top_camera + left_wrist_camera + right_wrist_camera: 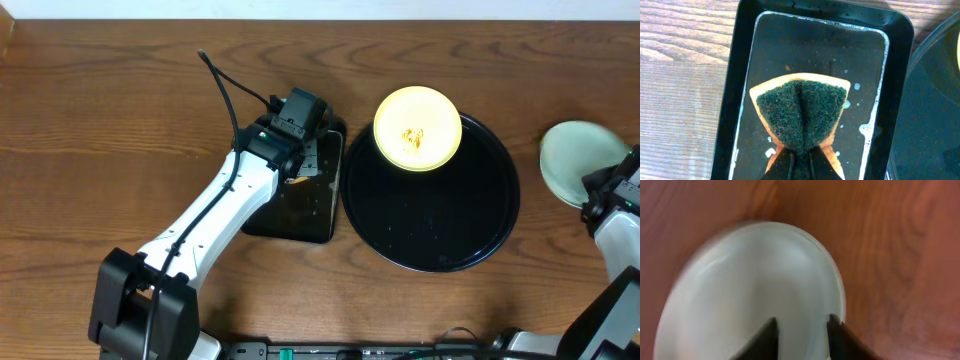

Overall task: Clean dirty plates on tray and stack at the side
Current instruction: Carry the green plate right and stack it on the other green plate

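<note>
A pale yellow plate (417, 128) with an orange-brown smear sits at the far edge of the round black tray (440, 230). A pale mint-green plate (570, 155) lies on the table to the right of the tray. It takes up the lower left of the right wrist view (750, 280), where it looks clean and blurred. My right gripper (600, 195) (802, 325) is open just over the plate's near-right part. My left gripper (297, 172) (801, 162) is shut on a sponge (802, 112), green scouring side up and pinched into a fold. Only one green plate shows.
The sponge hangs over a small rectangular black tray (735, 90) (325, 215) holding water and foam spots, just left of the round tray, whose rim shows in the left wrist view (935, 100). The wooden table (100, 120) stretches to the left.
</note>
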Controlling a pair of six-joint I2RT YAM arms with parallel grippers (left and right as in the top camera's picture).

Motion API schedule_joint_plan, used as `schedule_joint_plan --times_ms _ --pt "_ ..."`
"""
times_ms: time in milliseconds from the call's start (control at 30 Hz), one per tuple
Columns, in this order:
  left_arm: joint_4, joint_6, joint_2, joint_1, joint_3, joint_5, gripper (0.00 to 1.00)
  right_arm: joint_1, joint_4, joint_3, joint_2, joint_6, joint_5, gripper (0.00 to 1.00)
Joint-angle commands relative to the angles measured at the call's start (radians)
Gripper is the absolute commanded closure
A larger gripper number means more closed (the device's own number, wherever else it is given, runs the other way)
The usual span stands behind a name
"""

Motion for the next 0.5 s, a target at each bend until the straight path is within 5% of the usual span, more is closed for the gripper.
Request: schedule_joint_plan --times_ms 0,100,300,467 --pt "-0.003 -0.005 0.006 0.004 -0.008 -0.020 0.93 0.009 0.037 0.014 0.003 -0.103 -0.160 0.60" --pt "-0.004 -0.005 0.006 0.004 -0.008 -0.020 0.92 0.043 0.068 0.014 0.003 -0.214 -0.356 0.69" --pt "-0.003 -0.005 0.006 0.004 -0.008 -0.020 0.92 0.176 0.053 0.022 0.002 -0.387 -0.633 0.59" --pt "-0.003 -0.005 0.006 0.004 -0.008 -0.020 0.92 0.302 -0.121 0.125 0.002 -0.511 -0.713 0.49"
